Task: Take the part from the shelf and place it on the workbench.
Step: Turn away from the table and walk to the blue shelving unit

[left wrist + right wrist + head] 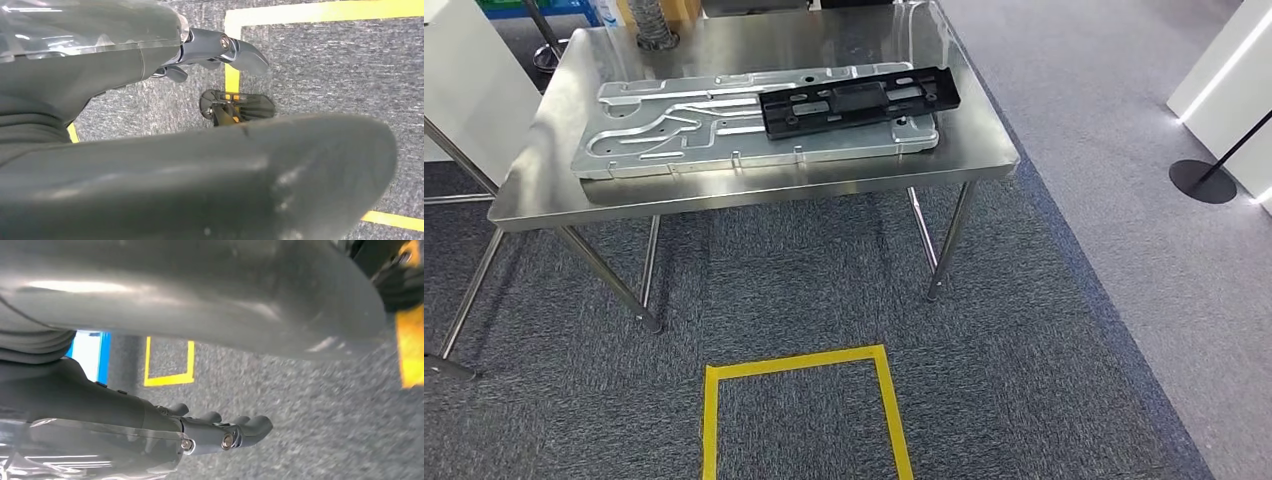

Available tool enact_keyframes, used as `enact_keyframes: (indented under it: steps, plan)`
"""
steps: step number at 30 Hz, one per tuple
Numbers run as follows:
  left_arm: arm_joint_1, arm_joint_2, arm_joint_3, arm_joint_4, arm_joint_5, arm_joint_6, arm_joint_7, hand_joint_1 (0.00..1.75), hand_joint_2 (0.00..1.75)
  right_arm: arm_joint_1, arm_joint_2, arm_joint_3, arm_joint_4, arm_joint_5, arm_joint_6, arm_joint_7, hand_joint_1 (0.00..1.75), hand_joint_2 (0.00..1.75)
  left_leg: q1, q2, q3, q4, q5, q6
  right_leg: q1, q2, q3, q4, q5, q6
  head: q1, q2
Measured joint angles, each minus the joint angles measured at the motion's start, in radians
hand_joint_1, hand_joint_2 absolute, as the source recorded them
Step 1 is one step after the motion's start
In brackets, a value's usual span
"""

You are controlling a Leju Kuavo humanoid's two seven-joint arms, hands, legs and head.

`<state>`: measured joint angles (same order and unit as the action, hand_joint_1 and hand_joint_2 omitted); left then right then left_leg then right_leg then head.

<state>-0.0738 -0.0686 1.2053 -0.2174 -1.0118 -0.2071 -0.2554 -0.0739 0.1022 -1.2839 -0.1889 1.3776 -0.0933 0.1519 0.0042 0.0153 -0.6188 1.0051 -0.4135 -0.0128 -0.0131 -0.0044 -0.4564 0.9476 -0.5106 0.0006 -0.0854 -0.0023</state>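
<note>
On the steel workbench a silver stamped panel lay flat, and the black part rested across its right end. Both hands hung over grey carpet, the left hand and right hand empty, fingers extended.

- Steel workbench ahead, on thin metal legs, standing on grey carpet.
- Large silver stamped panel lies flat on the bench, long side across the view.
- Black part rests on the panel's right half, slightly skewed, its right end reaching past the panel's right edge.
- Yellow tape square on the carpet in front of the bench.
- Black stanchion base on lighter floor at right, beside a white wall.
</note>
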Motion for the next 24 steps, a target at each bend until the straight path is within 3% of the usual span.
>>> enact_keyframes:
  steps: [1, 3, 4, 5, 6, 7, 9, 11, 12, 14, 15, 16, 18, 19, 20, 22, 24]
  plan:
    - [0.001, 0.002, 0.001, 0.000, 0.003, 0.002, 0.002, 0.00, 0.00, 0.000, -0.002, 0.000, 0.000, -0.001, 0.000, 0.000, 0.00, 0.00, 0.001, -0.003, -0.013, 0.036, -0.036, -0.004, -0.001, -0.003, -0.007, -0.001, 0.009, -0.009, 0.000, 0.000]
    - [0.002, 0.005, 0.004, 0.000, 0.007, 0.004, 0.005, 0.00, 0.00, -0.001, -0.011, -0.001, 0.000, -0.002, 0.000, 0.000, 0.00, 0.00, 0.003, -0.005, -0.048, 0.160, -0.132, -0.008, 0.004, -0.006, -0.027, 0.004, 0.023, -0.020, 0.000, 0.000]
    - [0.003, 0.007, 0.005, 0.000, 0.007, 0.005, 0.006, 0.00, 0.00, -0.001, -0.016, -0.001, 0.001, -0.002, 0.001, 0.000, 0.00, 0.00, 0.004, -0.006, -0.062, 0.224, -0.165, -0.010, 0.006, -0.007, -0.040, 0.008, 0.030, -0.022, 0.000, 0.000]
    - [0.003, 0.008, 0.006, 0.000, 0.008, 0.005, 0.008, 0.00, 0.00, -0.001, -0.021, -0.001, 0.001, -0.004, 0.001, 0.000, 0.00, 0.00, 0.005, -0.006, -0.065, 0.265, -0.175, -0.012, 0.008, -0.007, -0.054, 0.014, 0.038, -0.022, 0.000, 0.000]
    - [0.003, 0.010, 0.006, 0.000, 0.008, 0.006, 0.009, 0.00, 0.00, -0.001, -0.025, -0.002, 0.002, -0.006, 0.001, 0.000, 0.00, 0.00, 0.005, -0.006, -0.051, 0.272, -0.164, -0.012, 0.009, -0.007, -0.071, 0.021, 0.044, -0.021, 0.000, 0.000]
    - [0.003, 0.012, 0.007, 0.000, 0.008, 0.008, 0.010, 0.00, 0.00, -0.001, -0.029, -0.003, 0.004, -0.008, 0.002, 0.000, 0.00, 0.00, 0.006, -0.006, -0.021, 0.245, -0.139, -0.012, 0.010, -0.007, -0.088, 0.030, 0.051, -0.020, 0.000, 0.000]
    - [0.001, 0.018, 0.008, 0.000, 0.008, 0.011, 0.012, 0.00, 0.00, -0.001, -0.034, -0.007, 0.006, -0.013, 0.005, -0.001, 0.00, 0.00, 0.006, -0.008, 0.076, 0.116, -0.103, -0.006, 0.011, -0.005, -0.118, 0.046, 0.062, -0.014, 0.000, 0.000]
    - [-0.001, 0.024, 0.011, 0.000, 0.008, 0.015, 0.013, 0.00, 0.00, -0.001, -0.036, -0.011, 0.008, -0.016, 0.006, -0.002, 0.00, 0.00, 0.001, -0.011, 0.146, 0.006, -0.108, 0.005, 0.012, -0.005, -0.135, 0.056, 0.075, -0.004, 0.000, 0.000]
    - [-0.001, 0.026, 0.012, 0.000, 0.008, 0.017, 0.014, 0.00, 0.00, -0.001, -0.036, -0.013, 0.008, -0.017, 0.006, -0.002, 0.00, 0.00, -0.002, -0.013, 0.155, -0.017, -0.115, 0.011, 0.012, -0.006, -0.138, 0.057, 0.082, 0.002, 0.000, 0.000]
    - [-0.001, 0.030, 0.016, 0.000, 0.008, 0.019, 0.015, 0.00, 0.00, 0.001, -0.036, -0.015, 0.009, -0.017, 0.006, -0.002, 0.00, 0.00, -0.003, -0.011, 0.144, -0.027, -0.099, 0.026, 0.009, -0.005, -0.144, 0.059, 0.091, 0.014, 0.000, 0.000]
    - [-0.001, 0.032, 0.017, 0.000, 0.008, 0.019, 0.015, 0.00, 0.00, 0.001, -0.036, -0.016, 0.009, -0.017, 0.006, -0.002, 0.00, 0.00, -0.002, -0.008, 0.136, -0.030, -0.089, 0.035, 0.008, -0.003, -0.151, 0.070, 0.075, 0.018, 0.000, 0.000]
    - [-0.001, 0.033, 0.018, 0.000, 0.008, 0.019, 0.015, 0.00, 0.00, 0.001, -0.036, -0.016, 0.010, -0.017, 0.006, -0.002, 0.00, 0.00, -0.001, -0.006, 0.125, -0.033, -0.076, 0.045, 0.007, -0.002, -0.162, 0.097, 0.040, 0.022, 0.000, 0.000]
    - [-0.002, 0.034, 0.020, 0.000, 0.009, 0.019, 0.015, 0.00, 0.00, 0.001, -0.033, -0.017, 0.012, -0.017, 0.006, -0.002, 0.00, 0.00, -0.002, -0.004, 0.096, -0.034, -0.052, 0.054, 0.003, 0.000, -0.191, 0.206, -0.067, 0.028, 0.000, 0.000]
    - [-0.001, 0.035, 0.021, 0.000, 0.009, 0.019, 0.015, 0.00, 0.00, 0.001, -0.031, -0.017, 0.012, -0.017, 0.006, -0.002, 0.00, 0.00, -0.003, -0.003, 0.080, -0.034, -0.039, 0.055, 0.001, 0.000, -0.203, 0.271, -0.106, 0.030, 0.000, 0.000]
    - [-0.001, 0.035, 0.021, 0.000, 0.009, 0.019, 0.015, 0.00, 0.00, 0.002, -0.029, -0.017, 0.013, -0.017, 0.006, -0.002, 0.00, 0.00, -0.004, -0.003, 0.063, -0.033, -0.025, 0.054, -0.001, 0.000, -0.207, 0.322, -0.119, 0.032, 0.000, 0.000]
    - [-0.001, 0.036, 0.022, 0.000, 0.007, 0.019, 0.015, 0.00, 0.00, 0.001, -0.026, -0.017, 0.013, -0.018, 0.006, -0.003, 0.00, 0.00, -0.004, -0.002, 0.026, -0.029, 0.003, 0.049, -0.004, 0.000, -0.174, 0.339, -0.074, 0.036, 0.000, 0.000]
    - [-0.001, 0.036, 0.022, 0.000, 0.003, 0.018, 0.015, 0.00, 0.00, -0.001, -0.025, -0.018, 0.013, -0.023, 0.005, -0.007, 0.00, 0.00, -0.004, -0.002, -0.012, -0.020, 0.028, 0.041, -0.006, 0.000, -0.074, 0.228, -0.027, 0.036, 0.000, 0.000]
